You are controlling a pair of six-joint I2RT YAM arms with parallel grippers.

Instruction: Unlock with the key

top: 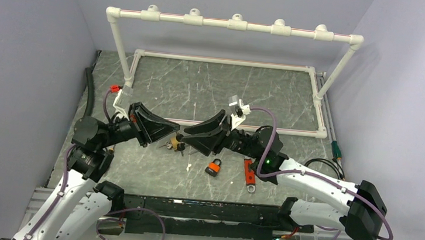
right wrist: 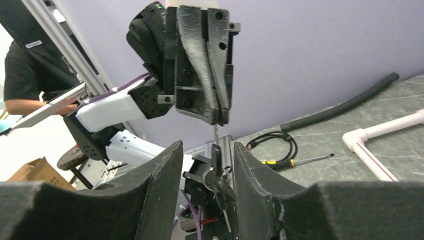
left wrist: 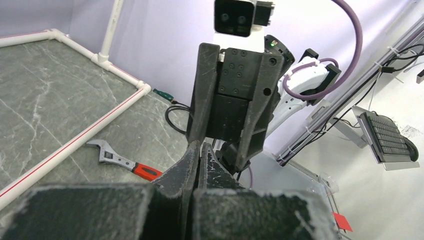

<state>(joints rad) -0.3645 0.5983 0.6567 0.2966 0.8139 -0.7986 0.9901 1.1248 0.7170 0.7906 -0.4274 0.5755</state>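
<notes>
**Two claws meeting over the key, with the padlock on the tabletop**

Top view: both arms reach inward and their tips meet high above the grey marbled tabletop (top: 230,92), in front of the white plastic pipe frame (top: 231,23).

The left claw (right wrist: 218,119) is clenched, its two black fingers pressed together. In the right wrist view it pinches a thin metal key (right wrist: 216,132) at its very tip. Below the key hangs a dark bunch of keys on a ring (right wrist: 216,175); whether a small lock is part of this bunch cannot be told.

The right claw (right wrist: 207,148) is released, with its fingers standing apart. The hanging bunch lies in the gap between them, nearer one finger. Whether it touches that finger cannot be told. The left wrist view shows the same meeting from the other side, the right claw pointing straight at the closed left fingertips (left wrist: 192,159).

The small orange padlock (top: 213,168) lies flat on the tabletop, on the side toward the arm bases, below the right claw and apart from both claws. A red-handled adjustable wrench (top: 249,174) lies just beside it on the right arm's side. A black foam tube (top: 90,92) lies along the left edge.
</notes>
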